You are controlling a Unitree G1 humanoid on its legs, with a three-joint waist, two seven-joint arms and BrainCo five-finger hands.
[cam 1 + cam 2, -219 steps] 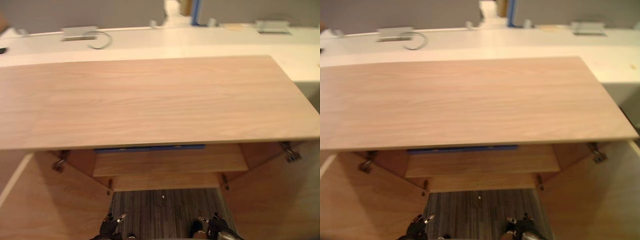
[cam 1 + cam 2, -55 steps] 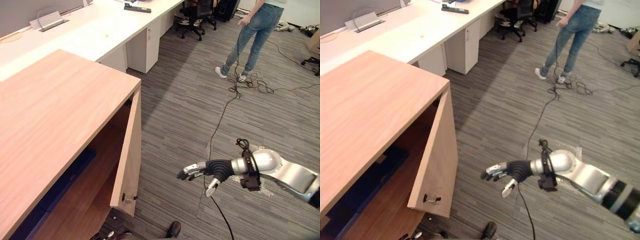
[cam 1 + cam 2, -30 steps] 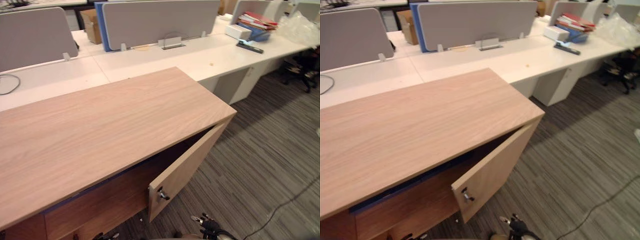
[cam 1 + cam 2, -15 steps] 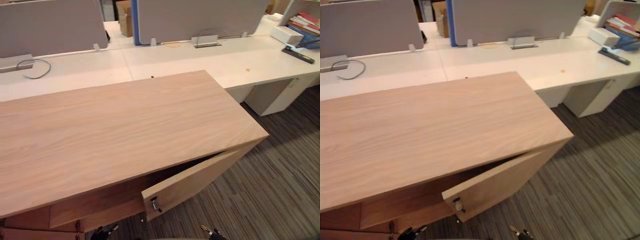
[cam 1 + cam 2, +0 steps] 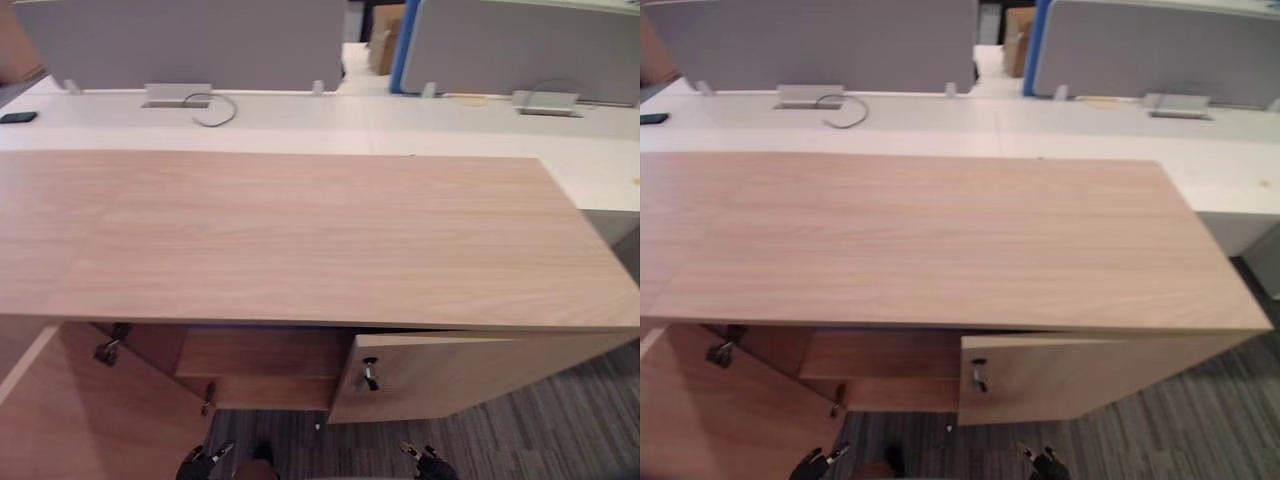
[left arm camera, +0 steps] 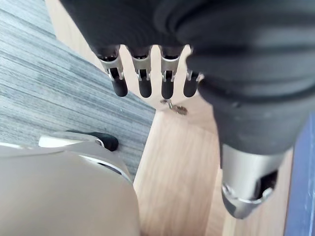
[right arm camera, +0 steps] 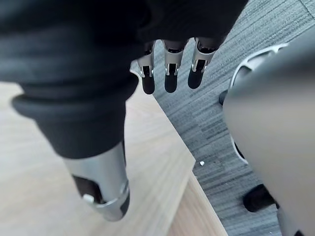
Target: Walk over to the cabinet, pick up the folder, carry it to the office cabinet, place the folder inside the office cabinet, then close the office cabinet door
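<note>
Folder [image 5: 270,327]: a thin blue strip is showing just under the near lip of the office cabinet [image 5: 300,240] top, inside the carcass. I am judging this to be the folder, already shelved. Both the left robot hand [image 6: 144,81] and the right robot hand [image 7: 170,73] are hanging low in front of the cabinet, fingers straight and relaxed, carrying nothing.

Door closing is the step in hand. The right door [image 5: 480,375] is standing ajar, close to shut. The left door [image 5: 80,420] is standing wide open toward the near left.

Recommendation: press with flat, straight fingers on the outer face near the free edge, clear of the key [image 5: 368,375] projecting from the right door's lock. Push steadily until each panel is sitting flush, and finish the right door before reaching round the left one.

Materials: cabinet and doors are flat rectangular panels in pale wood-grain laminate, smooth and matt, likely slippery under fingertips. The key is small bright metal. The carpet [image 5: 560,430] is grey and ribbed. A white counter [image 5: 300,125] with grey partition screens [image 5: 200,45] is standing beyond.
</note>
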